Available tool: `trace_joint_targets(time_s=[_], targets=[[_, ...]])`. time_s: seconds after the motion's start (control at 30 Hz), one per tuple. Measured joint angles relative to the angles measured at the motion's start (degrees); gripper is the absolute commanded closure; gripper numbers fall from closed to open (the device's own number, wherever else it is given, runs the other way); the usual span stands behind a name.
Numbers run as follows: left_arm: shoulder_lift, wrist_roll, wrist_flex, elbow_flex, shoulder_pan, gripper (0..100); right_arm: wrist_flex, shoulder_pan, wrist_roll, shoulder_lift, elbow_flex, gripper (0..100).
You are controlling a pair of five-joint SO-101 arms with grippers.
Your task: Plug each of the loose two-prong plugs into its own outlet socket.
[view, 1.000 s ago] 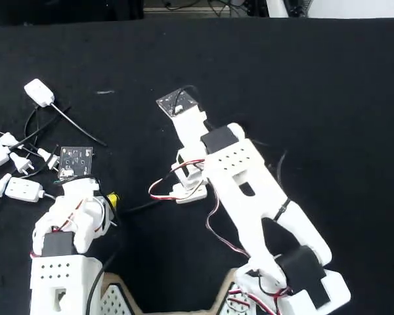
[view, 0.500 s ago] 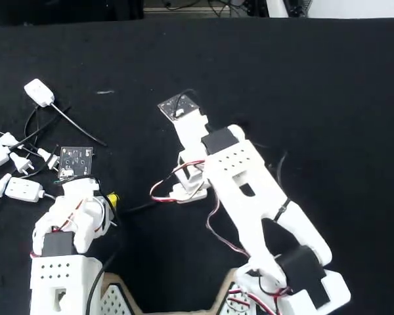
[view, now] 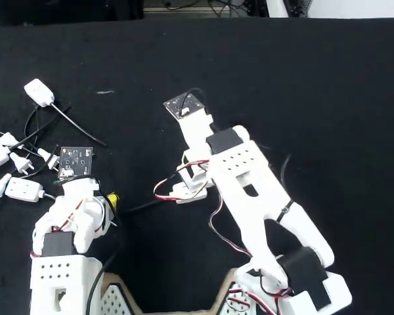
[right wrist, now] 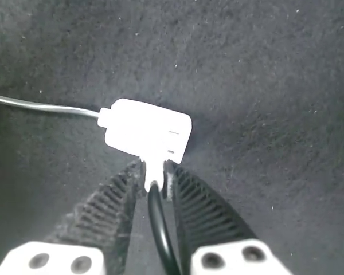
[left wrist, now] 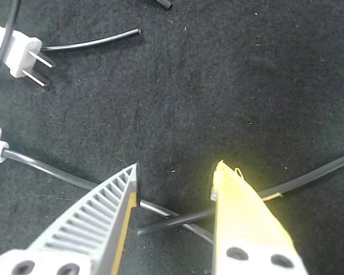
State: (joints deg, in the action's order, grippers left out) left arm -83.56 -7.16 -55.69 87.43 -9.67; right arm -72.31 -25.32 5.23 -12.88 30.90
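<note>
Judging from the right wrist view, one plug (right wrist: 153,173) sits pressed against a white socket (right wrist: 146,134), the right end effector (right wrist: 155,167) clamped on it. Most remains: the left end effector (left wrist: 175,177) hangs apart above crossed cables (left wrist: 178,215), while loose plugs (view: 20,162) and sockets (view: 23,189) lie unjoined on the bench (view: 315,85).

No readable text, label or number shows on anything here.

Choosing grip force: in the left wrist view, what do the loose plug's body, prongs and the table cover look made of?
Plug: white body looks like smooth moulded plastic; prongs shine like bare metal. Table cover: apparently black felt-like cloth, matte, fuzzy, flecked.
</note>
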Motion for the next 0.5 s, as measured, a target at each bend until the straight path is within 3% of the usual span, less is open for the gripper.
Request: trace_joint_targets(time_s=[0.5], targets=[[0.0,0.0,0.0,0.0,0.0,78,-3.6,0.0,0.0,-0.5,-2.3,98.8]])
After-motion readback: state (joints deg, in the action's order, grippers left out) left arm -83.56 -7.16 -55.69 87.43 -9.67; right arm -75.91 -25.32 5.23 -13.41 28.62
